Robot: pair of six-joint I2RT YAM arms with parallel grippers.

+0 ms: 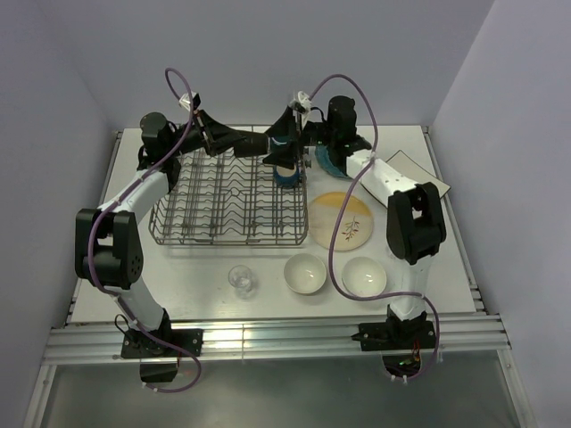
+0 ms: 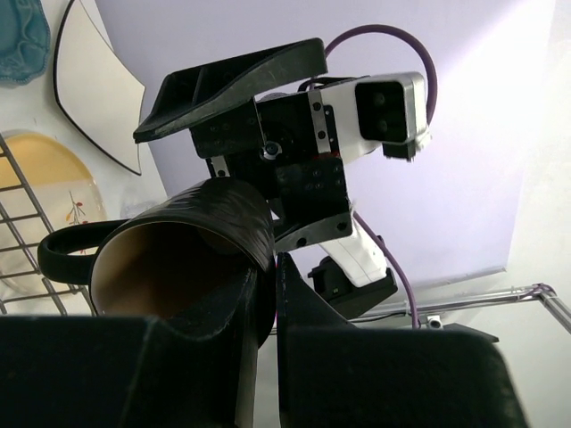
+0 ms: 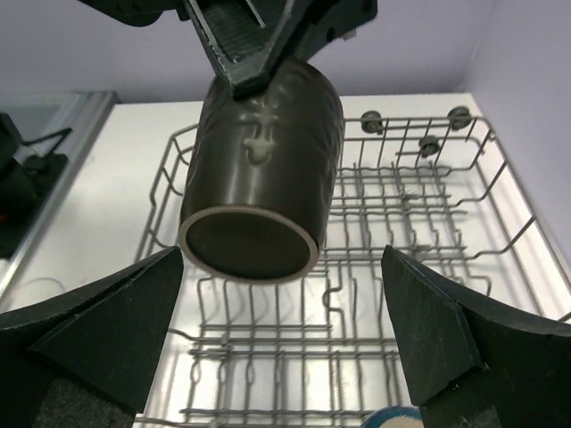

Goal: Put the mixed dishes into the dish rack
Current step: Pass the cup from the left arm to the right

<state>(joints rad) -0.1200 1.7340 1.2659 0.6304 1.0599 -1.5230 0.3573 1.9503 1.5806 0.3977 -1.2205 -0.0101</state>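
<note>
Left wrist view is showing the left hand (image 2: 268, 308) clamping its two fingers on the wall of the dark mug (image 2: 192, 241), one inside the mouth and one outside, with the handle pointing left. That rim pinch is leaving the mug's body and base free. Facing it, the right hand (image 3: 284, 267) is standing with its fingers wide apart on either side of the mug's base, touching nothing. This is looking like a hand-to-hand pass, with the left hand alone carrying the load.

The mug is hanging tilted in the air above the dish rack (image 3: 419, 205), near its far right corner, probably so it can be lowered mouth-down among the tines. Out on the desk (image 1: 178, 276), the teal plate (image 1: 332, 162), white square plate (image 2: 94, 89), yellow-cream plate (image 1: 342, 220), two white bowls (image 1: 304, 273) and a clear glass (image 1: 242, 281) are waiting beside the rack.

Both hands and the mug are merging into one dark clump from above. A small blue-rimmed thing (image 1: 287, 177) is sitting under them, too hidden to identify. The mug's handle is hiding from the right wrist camera.
</note>
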